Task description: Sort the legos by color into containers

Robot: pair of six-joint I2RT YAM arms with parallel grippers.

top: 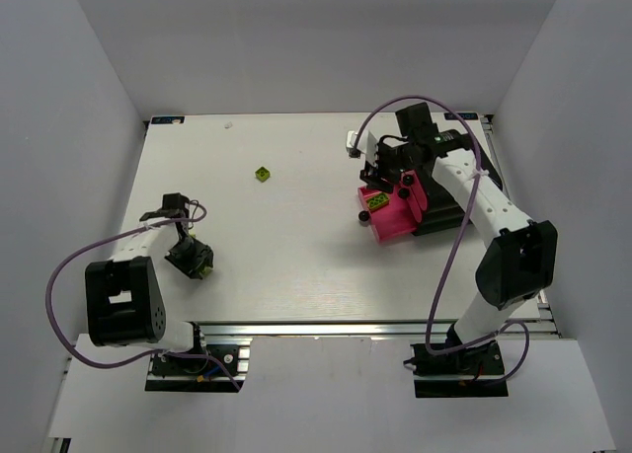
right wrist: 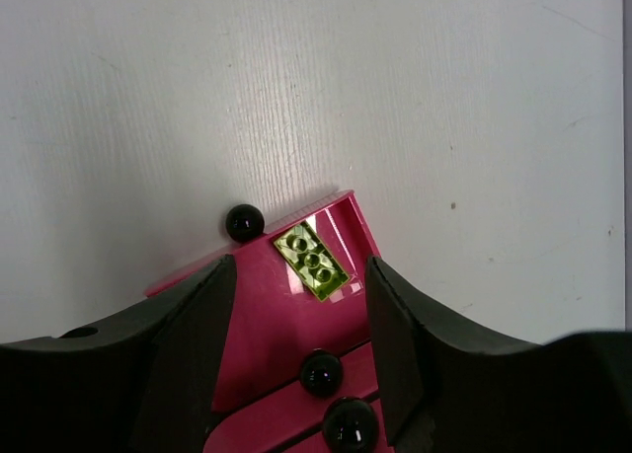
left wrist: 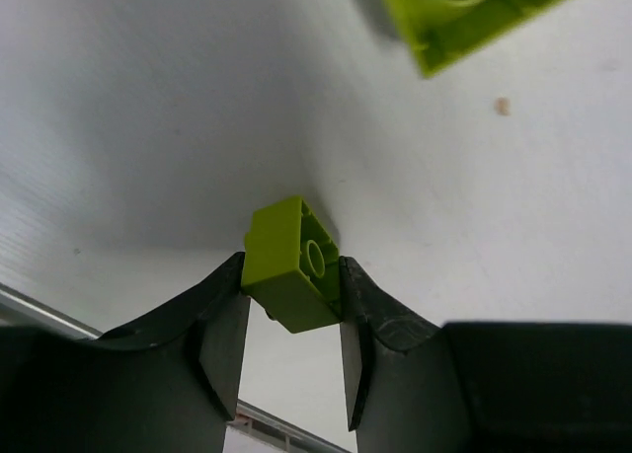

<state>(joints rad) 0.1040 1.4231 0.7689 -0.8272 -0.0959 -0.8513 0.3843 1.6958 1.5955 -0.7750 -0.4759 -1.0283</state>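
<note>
The white desk (top: 296,246) fills the top view. At about 3 o'clock from its middle stands a small black box-shaped cabinet (top: 446,216), with one shallow magenta-pink plastic drawer (top: 397,226) pulled out toward 9 o'clock.

The right pincer (right wrist: 299,265) hangs above that drawer. Its two black fingers are spread wide to either side and nothing is gripped between them.

At about 8 o'clock on the desk, the left pincer (left wrist: 291,280) is closed on a small square lime-green plastic brick (left wrist: 293,265). One finger presses each side of it. Whether that brick rests on the desk or is lifted cannot be told.

Round black knobs (right wrist: 244,222) sit on the drawer fronts. An oblong lime-green studded brick (right wrist: 312,261) lies inside the open drawer, in the corner nearest the upper knob.

Another lime-green brick (top: 263,174) lies alone on the desk at about 10 o'clock, well apart from both arms. A further lime-green piece (left wrist: 464,14) is cut off by the upper edge of the left wrist view.
</note>
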